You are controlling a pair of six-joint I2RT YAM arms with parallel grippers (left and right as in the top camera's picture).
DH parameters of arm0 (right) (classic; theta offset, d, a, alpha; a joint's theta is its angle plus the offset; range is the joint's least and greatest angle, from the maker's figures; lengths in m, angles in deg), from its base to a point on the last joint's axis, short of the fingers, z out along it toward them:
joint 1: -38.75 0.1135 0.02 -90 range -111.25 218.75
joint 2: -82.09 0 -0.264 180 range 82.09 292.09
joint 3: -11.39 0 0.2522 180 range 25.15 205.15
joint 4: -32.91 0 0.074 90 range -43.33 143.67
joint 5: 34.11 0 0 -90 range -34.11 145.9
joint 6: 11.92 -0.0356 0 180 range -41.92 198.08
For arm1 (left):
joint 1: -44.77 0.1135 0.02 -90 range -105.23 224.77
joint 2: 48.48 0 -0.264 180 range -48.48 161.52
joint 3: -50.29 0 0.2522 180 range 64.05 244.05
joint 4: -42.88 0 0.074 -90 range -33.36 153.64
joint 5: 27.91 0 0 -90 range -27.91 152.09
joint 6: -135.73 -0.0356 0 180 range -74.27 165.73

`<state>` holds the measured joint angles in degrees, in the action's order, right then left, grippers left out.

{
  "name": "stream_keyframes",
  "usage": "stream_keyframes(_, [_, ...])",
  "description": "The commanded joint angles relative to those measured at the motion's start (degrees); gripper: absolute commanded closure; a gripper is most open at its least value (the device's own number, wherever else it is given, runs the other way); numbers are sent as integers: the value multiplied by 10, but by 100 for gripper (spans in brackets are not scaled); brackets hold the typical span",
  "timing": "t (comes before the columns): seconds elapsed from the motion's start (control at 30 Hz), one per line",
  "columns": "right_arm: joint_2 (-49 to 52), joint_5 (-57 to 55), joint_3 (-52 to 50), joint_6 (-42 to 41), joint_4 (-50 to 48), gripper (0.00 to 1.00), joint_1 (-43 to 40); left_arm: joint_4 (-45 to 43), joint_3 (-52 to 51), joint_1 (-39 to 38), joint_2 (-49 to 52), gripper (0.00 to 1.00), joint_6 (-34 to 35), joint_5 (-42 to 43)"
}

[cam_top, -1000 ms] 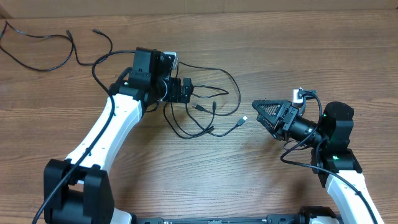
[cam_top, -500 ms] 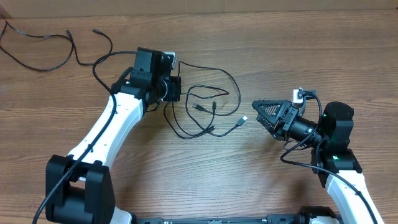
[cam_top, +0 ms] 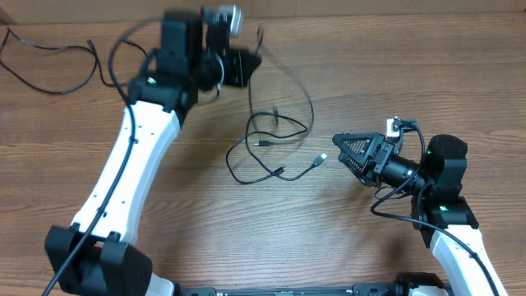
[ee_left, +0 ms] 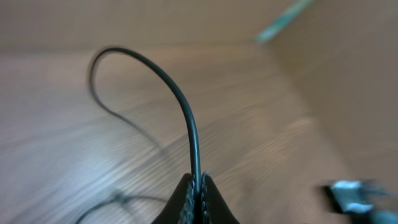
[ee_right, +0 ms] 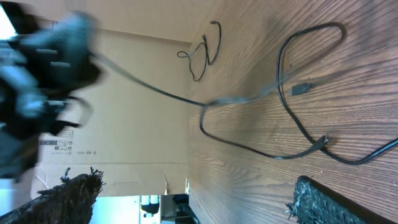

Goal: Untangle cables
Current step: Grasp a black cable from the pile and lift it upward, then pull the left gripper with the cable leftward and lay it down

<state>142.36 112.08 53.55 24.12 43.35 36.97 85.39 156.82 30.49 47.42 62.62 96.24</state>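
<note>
A loose tangle of thin black cables [cam_top: 265, 146] lies mid-table, with a silver plug end [cam_top: 322, 158] pointing right. My left gripper [cam_top: 240, 66], blurred with motion, is raised near the table's far edge. It is shut on one cable [ee_left: 186, 112], which arcs out from between the closed fingers [ee_left: 186, 202] and runs back down to the tangle. My right gripper [cam_top: 340, 148] hovers open just right of the plug end, holding nothing. In the right wrist view the cable loops [ee_right: 292, 124] lie ahead of the open right gripper [ee_right: 193, 193].
A separate black cable [cam_top: 49, 66] lies at the far left corner, with another strand [cam_top: 131, 51] next to it by the left arm. A brown cardboard wall [ee_right: 137, 124] stands behind the table's far edge.
The left gripper closed on a cable at the tangle and swung up and back toward the far edge, drawing that cable into a long raised arc. The right arm stayed still.
</note>
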Motion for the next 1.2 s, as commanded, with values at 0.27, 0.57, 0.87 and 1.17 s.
stream_keyframes(0.27, [-4, 4, 5, 5, 0, 0, -1, -9, 224, -1, -20, 96, 68, 184])
stream_keyframes(0.57, [-4, 5, 5, 5, 0, 0, -1, -138, 305, 3, -20, 96, 185, 210])
stream_keyframes(0.87, [-4, 13, 5, 5, 0, 0, -1, -214, 308, 50, -19, 96, 230, 177])
stream_keyframes(1.17, [-4, 13, 5, 18, 0, 0, -1, -185, 308, 120, -19, 96, 255, 132])
